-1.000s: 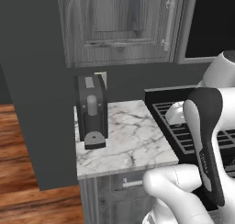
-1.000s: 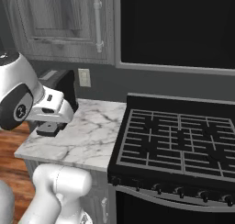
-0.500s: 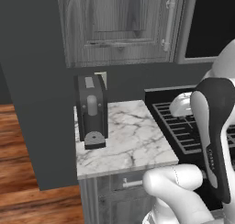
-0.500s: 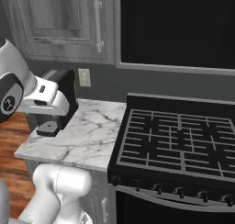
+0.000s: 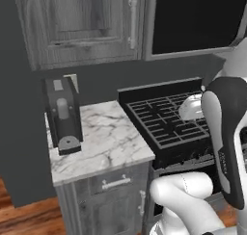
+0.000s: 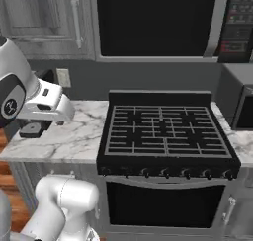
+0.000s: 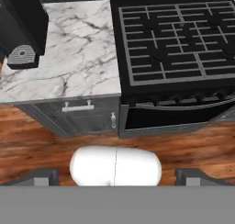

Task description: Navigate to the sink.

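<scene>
Fingers (image 7: 117, 178) perhaps apart, over woodgrain floor (image 7: 183, 142)

Marble counter (image 5: 108, 142); coffee machine (image 5: 62, 114) atop

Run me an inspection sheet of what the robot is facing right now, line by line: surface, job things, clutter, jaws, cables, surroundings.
Surface: white marble counter beside a black stovetop with grid grates; wooden floor below.
Job's things: sink, nothing seen.
Clutter: dark coffee machine standing on the counter's left end, against the dark wall.
Gripper: two dark finger tips at the hand view's bottom corners, jaws wide apart, holding nothing.
Cables: nothing seen.
Surroundings: grey wooden wall cabinet with a bar handle above the counter; black panel above the stove; drawer with a metal pull under the counter; oven door below the knobs.
</scene>
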